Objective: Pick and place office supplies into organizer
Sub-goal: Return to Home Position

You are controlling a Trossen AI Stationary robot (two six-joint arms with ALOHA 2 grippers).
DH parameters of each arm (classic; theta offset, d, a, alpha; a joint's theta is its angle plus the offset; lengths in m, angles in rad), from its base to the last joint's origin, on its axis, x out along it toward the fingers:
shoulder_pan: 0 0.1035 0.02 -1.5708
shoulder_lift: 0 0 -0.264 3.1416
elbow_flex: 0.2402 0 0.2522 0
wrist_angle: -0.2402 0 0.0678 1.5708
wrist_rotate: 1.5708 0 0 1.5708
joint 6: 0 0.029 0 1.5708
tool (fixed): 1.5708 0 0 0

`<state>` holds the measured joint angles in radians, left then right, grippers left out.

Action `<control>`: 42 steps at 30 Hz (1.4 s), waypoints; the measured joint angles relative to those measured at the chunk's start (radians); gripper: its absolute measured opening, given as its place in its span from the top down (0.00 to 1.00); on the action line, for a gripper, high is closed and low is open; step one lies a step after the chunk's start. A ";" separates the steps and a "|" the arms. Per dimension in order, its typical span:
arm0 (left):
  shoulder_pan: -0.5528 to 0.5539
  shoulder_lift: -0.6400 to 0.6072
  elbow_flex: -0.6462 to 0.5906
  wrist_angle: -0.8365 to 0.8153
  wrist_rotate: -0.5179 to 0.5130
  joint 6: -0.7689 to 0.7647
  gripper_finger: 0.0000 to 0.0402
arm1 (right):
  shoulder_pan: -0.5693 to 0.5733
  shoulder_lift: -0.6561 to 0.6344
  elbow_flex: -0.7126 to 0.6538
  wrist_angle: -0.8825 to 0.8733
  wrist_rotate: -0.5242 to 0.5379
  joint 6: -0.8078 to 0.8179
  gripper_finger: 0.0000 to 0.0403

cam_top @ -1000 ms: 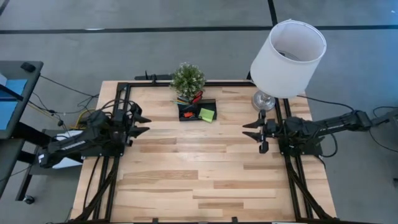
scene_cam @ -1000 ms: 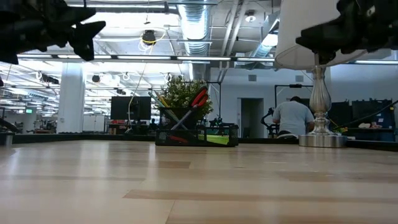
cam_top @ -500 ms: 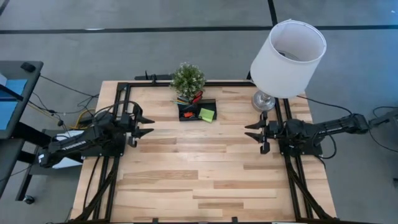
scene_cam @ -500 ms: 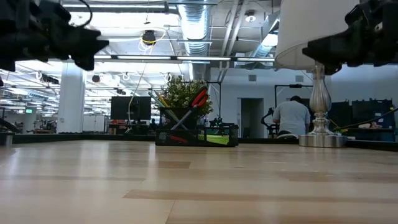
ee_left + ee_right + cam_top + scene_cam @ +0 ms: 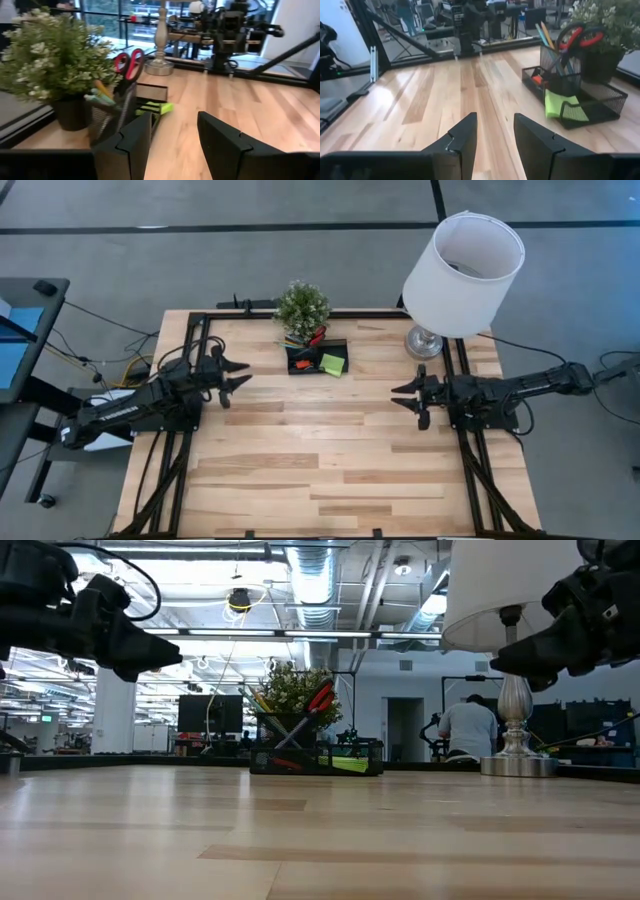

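Left gripper over the left part of the tabletop, fingers apart, holding nothing; right gripper opposite, likewise; red-handled scissors, green sticky note inside organizer, beside plant

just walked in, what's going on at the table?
Nothing is being handled. The left gripper and right gripper hover open and empty at opposite sides of the table. The black organizer beside the plant holds the red-handled scissors, pens and the green sticky note.

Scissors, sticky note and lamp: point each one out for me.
scissors (image 5: pixel 581 33), right wrist view, red handles.
sticky note (image 5: pixel 556 103), right wrist view, green face.
lamp (image 5: pixel 517 766), low view, silver base.
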<state>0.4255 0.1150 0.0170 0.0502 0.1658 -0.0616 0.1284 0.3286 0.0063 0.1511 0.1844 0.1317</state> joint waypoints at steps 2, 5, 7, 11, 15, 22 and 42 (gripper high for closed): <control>0.000 0.000 0.000 -0.004 -0.022 -0.001 0.62 | 0.000 0.000 0.000 -0.010 0.000 0.000 0.70; 0.000 0.000 0.002 -0.015 -0.030 -0.005 0.62 | 0.000 0.000 0.000 -0.020 0.000 0.000 0.70; 0.000 0.000 0.002 -0.021 -0.030 -0.005 0.62 | 0.000 0.000 0.000 -0.020 0.000 0.000 0.70; 0.000 0.000 0.004 -0.028 -0.042 -0.006 0.62 | 0.000 0.000 0.000 -0.020 0.000 0.000 0.70; 0.000 0.000 0.004 -0.031 -0.050 -0.008 0.62 | 0.000 0.000 0.000 -0.020 0.000 0.000 0.70; 0.000 0.000 0.004 -0.033 -0.050 -0.008 0.62 | 0.000 0.000 0.000 -0.020 0.000 0.000 0.70; 0.000 0.000 0.004 -0.034 -0.050 -0.009 0.62 | 0.000 0.000 -0.001 -0.019 0.000 0.000 0.70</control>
<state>0.4255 0.1146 0.0212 0.0162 0.1154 -0.0708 0.1284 0.3286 0.0055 0.1322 0.1844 0.1322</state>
